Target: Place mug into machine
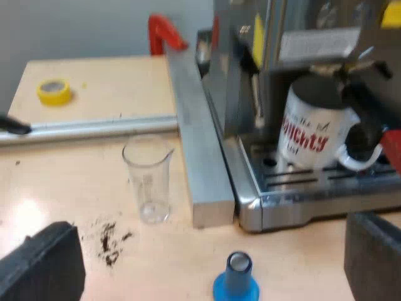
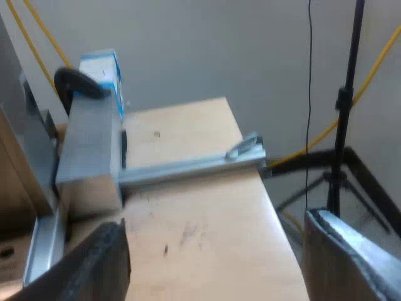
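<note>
Mug point(image 1: 310, 128) sits on the drip tray point(image 1: 294, 183) of the espresso machine point(image 1: 241, 69), under the holder's dark handle point(image 1: 366, 125), well ahead of my left gripper point(image 1: 210, 254), whose fingers are spread wide and hold nothing. I judge the placing done, so the next move is just a clean retreat. Between those fingers stands a blue tamper point(image 1: 236, 282). Just beyond it is a measuring glass point(image 1: 149, 179), with nothing in it. My right gripper point(image 2: 219, 257) also gapes wide with nothing held, over the table point(image 2: 200, 213).

White mug point(image 1: 313, 128) w/ red lettering; blue tamper point(image 1: 237, 280); yellow tape roll point(image 1: 42, 94); silver machine point(image 1: 241, 81).
</note>
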